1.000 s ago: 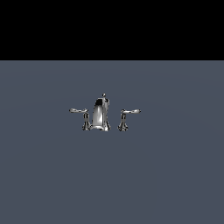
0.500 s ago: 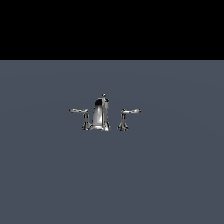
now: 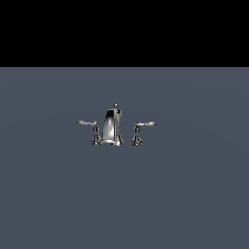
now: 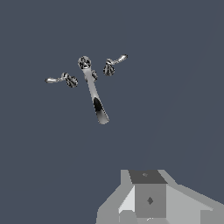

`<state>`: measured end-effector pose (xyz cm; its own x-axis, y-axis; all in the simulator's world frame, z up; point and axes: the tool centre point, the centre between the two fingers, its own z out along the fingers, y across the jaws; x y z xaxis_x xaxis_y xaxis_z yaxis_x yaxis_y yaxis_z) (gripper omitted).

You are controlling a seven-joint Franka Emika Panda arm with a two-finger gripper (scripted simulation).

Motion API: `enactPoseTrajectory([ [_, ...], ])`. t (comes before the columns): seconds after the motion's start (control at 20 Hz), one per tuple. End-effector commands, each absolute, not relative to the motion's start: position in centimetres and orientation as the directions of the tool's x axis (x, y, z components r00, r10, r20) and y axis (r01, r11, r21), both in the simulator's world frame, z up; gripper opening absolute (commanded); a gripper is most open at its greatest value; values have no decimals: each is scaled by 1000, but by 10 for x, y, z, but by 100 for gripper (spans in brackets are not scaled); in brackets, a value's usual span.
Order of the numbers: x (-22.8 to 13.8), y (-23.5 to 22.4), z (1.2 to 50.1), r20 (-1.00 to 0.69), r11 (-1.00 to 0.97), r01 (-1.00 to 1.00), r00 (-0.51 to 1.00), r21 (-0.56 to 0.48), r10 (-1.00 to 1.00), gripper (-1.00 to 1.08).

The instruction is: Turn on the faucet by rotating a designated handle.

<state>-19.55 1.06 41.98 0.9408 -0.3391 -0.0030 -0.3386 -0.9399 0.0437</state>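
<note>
The faucet (image 3: 112, 127) is small, shiny chrome, and stands on a flat grey-blue surface (image 3: 194, 194) in the middle of the exterior view. It has a tapered spout and a lever on each side. The handle (image 3: 141, 127) is the lever on the exterior view's right, a thin flat arm on a short flared base. No arm shows in the exterior view. In the wrist view I look down on the faucet (image 4: 93, 89) and the handle (image 4: 114, 63) from well above. Grey parts of my gripper (image 4: 148, 203) show at the picture's edge, far from the faucet. How its jaws stand is unclear.
The mirrored lever (image 3: 90, 127) stands on the exterior view's left of the spout and shows in the wrist view as the other lever (image 4: 61, 79). A black band fills the exterior view beyond the surface's far edge.
</note>
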Motion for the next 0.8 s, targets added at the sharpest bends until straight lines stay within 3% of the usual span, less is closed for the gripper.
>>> enactPoseTrajectory([
  [0.0,-182,14,403,-2,-917,-397,918,41,-397,-100],
  [0.75,-95,14,301,1,-709,-704,710,25,-705,-100],
])
